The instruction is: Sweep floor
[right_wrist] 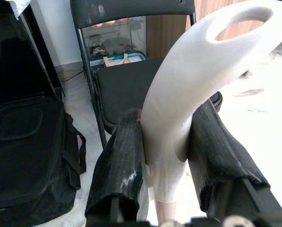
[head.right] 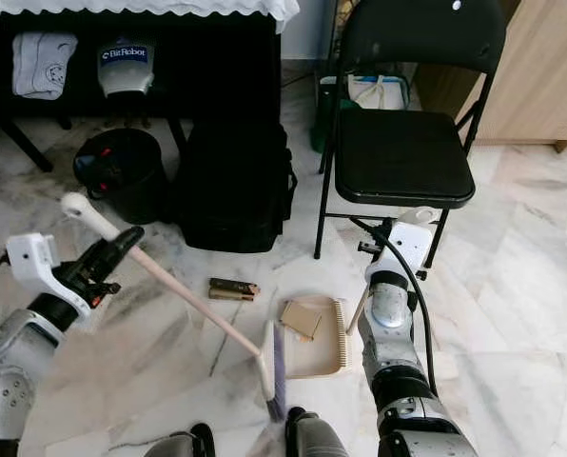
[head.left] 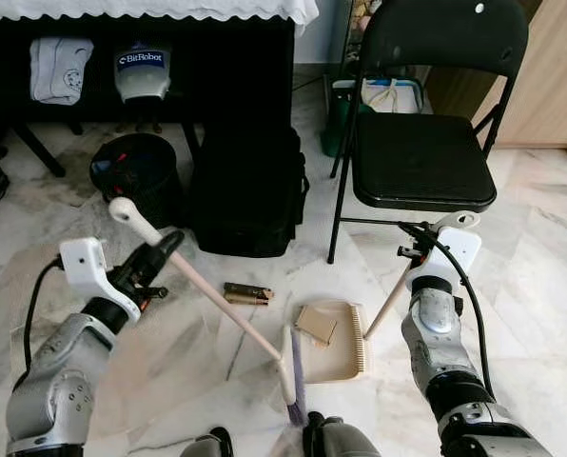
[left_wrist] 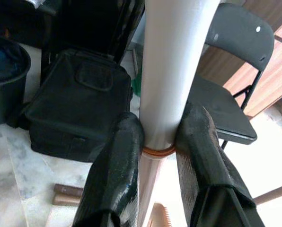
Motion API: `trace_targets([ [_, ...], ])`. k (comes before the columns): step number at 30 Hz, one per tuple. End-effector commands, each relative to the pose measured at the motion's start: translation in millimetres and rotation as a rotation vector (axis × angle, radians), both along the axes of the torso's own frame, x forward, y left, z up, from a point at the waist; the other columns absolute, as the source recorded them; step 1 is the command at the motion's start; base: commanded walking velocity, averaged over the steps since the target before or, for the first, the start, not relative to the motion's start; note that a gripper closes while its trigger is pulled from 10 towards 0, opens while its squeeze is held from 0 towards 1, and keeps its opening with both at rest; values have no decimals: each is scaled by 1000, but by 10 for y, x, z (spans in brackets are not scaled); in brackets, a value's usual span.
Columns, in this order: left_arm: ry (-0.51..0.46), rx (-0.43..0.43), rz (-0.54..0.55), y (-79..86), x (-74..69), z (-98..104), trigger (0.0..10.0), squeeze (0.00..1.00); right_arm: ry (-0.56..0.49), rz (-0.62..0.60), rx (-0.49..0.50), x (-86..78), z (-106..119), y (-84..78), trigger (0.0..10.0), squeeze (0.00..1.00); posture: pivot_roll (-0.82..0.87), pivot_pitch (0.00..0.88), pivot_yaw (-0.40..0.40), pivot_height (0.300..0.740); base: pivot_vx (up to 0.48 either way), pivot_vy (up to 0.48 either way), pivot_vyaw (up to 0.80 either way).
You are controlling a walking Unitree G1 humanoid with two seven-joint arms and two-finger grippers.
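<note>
Right now I have both arms busy on the marble floor (head.left: 540,286). My left gripper (head.left: 166,249) is clamped around the broom (head.left: 217,303) handle near its top end; from the left wrist I see both black fingers (left_wrist: 117,175) pressing the pale shaft from either side. The handle slants down toward the middle, and the bristle head rests on the floor just beside the dustpan (head.left: 345,354), at its open edge.

My right gripper (head.left: 426,238) is closed on the dustpan's upright handle; the right wrist view shows the fingers (right_wrist: 124,165) squeezing the white curved grip with its hanging hole. The pan sits flat on the floor between my arms, and a tan piece of card (head.left: 316,325) lies inside it.

Two brown sticks (head.left: 247,293) lie on the floor just beyond the broom, apart from the pan. Behind them stands a black bag (head.left: 247,195), with a black bin (head.left: 136,171) beside it. A black folding chair (head.left: 423,157) stands ahead on my right.
</note>
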State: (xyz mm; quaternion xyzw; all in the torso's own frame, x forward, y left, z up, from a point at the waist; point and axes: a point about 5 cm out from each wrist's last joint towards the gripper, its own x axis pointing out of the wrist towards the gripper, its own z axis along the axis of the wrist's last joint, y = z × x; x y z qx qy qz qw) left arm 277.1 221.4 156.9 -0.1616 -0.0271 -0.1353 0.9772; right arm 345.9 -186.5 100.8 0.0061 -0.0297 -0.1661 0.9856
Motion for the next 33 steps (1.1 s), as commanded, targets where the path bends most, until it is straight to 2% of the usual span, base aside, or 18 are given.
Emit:
trace_targets([
  [1,-29,-6,13,-4,-14,32,10000,0,-5,5,9,2,-5,26,10000,0,-15,232,-2,740,0,0,0],
  [5,-22,-7,21,-57,-3,-19,10000,0,-5,4,8,4,-1,15,10000,0,-18,237,-6,740,0,0,0],
  [8,2,22,44,-113,29,-133,10000,0,-5,4,7,6,3,9,10000,0,-22,241,-9,740,0,0,0],
  [11,5,-7,82,-138,72,-190,10000,0,-9,5,6,6,8,11,10000,0,-22,241,-9,740,0,0,0],
  [15,7,-15,72,-195,103,-222,10000,0,-11,4,5,7,15,7,10000,0,-31,248,-11,740,0,0,0],
  [28,20,-166,32,-255,154,-293,10000,0,-13,5,7,11,19,15,10000,0,-25,249,-13,740,0,0,0],
  [33,12,-262,2,-272,142,-266,10000,0,-14,8,13,17,22,30,10000,0,-23,246,-13,740,0,0,0],
])
